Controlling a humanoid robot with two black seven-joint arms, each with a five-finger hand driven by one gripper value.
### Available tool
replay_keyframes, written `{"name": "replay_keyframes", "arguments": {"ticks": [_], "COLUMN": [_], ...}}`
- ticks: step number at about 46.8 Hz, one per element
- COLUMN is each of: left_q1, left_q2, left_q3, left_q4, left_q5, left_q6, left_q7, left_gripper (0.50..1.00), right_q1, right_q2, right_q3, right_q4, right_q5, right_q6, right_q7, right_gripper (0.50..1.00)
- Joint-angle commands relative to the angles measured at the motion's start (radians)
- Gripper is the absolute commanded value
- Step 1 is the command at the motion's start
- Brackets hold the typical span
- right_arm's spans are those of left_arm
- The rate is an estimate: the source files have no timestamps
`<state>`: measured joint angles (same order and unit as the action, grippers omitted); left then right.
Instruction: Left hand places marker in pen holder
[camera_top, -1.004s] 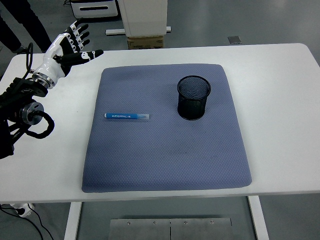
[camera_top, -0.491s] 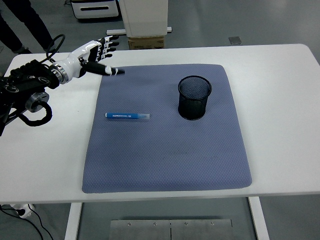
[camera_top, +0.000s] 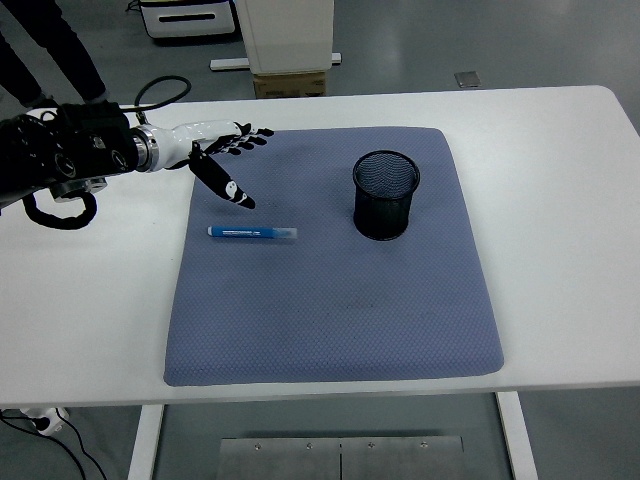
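A blue marker (camera_top: 254, 232) with a clear cap end lies flat on its side, left of centre on the grey-blue mat. The pen holder (camera_top: 386, 195), a round black mesh cup, stands upright, well apart to its right.

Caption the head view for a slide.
Open left hand hovers above blue marker on grey mat, beside black mesh pen holder.

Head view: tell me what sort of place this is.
Probably a robotics lab or test workspace: a white table carries a blue-grey mat with just a blue marker and a black mesh pen holder, on a bare grey floor with equipment behind.
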<state>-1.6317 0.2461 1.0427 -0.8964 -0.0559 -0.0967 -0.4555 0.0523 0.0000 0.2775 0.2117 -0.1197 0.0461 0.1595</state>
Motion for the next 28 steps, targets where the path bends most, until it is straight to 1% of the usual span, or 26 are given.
{"name": "replay_keyframes", "arguments": {"ticks": [1,7,11,15,20,28], "left_q1": [-0.022,-0.060,-0.082,-0.097,-0.112,-0.129], "left_q2": [-0.001,-0.008,-0.028,-0.033,-0.045,-0.053], "left_q3": [0.003,0.003,0.003,0.003,0.003,0.003], "left_q4": [-0.003,-0.004,-0.015,-0.027,-0.029,-0.026], "left_q5": [0.027,0.135,0.223,0.329,0.430,0.501], "left_q6": [-0.006,-0.032,-0.086,-0.139,-0.146,-0.143], "left_q7": [-0.002,-0.003,-0.006,-0.006,-0.006,-0.003], "left_gripper": [1.000,1.000,1.000,1.000,1.000,1.000], "right_q1": [0.000,0.000,0.000,0.000,0.000,0.000], "right_q2": [0.000,0.000,0.000,0.000,0.000,0.000], "right_q3": [0.000,0.000,0.000,0.000,0.000,0.000], "right_q4": [0.000,0.000,0.000,0.000,0.000,0.000], "right_q5": [0.000,0.000,0.000,0.000,0.000,0.000], "right_q6": [0.000,0.000,0.000,0.000,0.000,0.000], "right_q7": [0.000,0.000,0.000,0.000,0.000,0.000], "right_gripper": [1.000,1.000,1.000,1.000,1.000,1.000]}}
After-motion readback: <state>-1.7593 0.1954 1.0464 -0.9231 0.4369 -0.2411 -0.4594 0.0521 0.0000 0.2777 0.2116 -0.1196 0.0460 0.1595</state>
